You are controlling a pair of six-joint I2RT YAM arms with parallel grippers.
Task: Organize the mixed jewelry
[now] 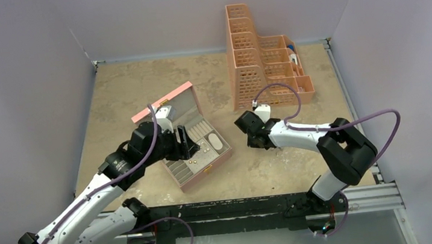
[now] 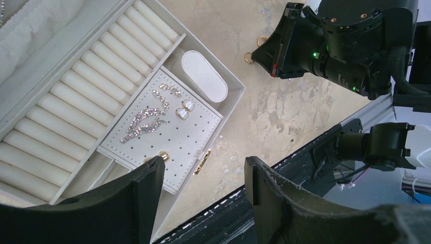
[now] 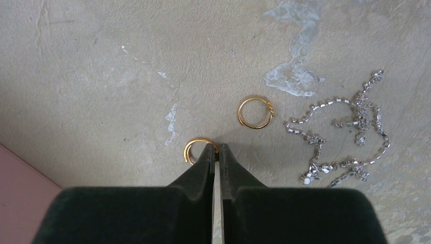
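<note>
Hanging over the open pink box [image 1: 166, 106], the left claw [image 2: 203, 178] has its two black fingers [image 2: 145, 201] spread wide apart, with nothing between them. Inside the box, a white card [image 2: 195, 140] full of little holes holds some sparkly silver pieces [image 2: 145, 122] and two small pale round studs [image 2: 184, 109]. A tiny gold piece [image 2: 162, 155] sits at the near edge of the card, partly hidden behind one finger, so its shape is hard to make out. Beside the card lie a white oval pad [image 2: 204, 76] and a long row of cream rolls [image 2: 91, 86]. The right claw [image 3: 217, 148] is down on the table [image 3: 101, 76], a little way to the right of the box. Its fingers are pressed almost together, with only a thin slit between them. The tips sit right on the edge of a gold ring [image 3: 195, 147], and they cover part of it, so I cannot tell if the ring is really pinched. A second gold ring [image 3: 255, 112] lies flat just beyond it, and a tangled silver chain [image 3: 338, 134] lies near that, not touching either ring. From the top view these small things on the table are hidden by the right claw. An orange basket [image 1: 256, 63] stands at the back, and what is in it is too small to tell
</note>
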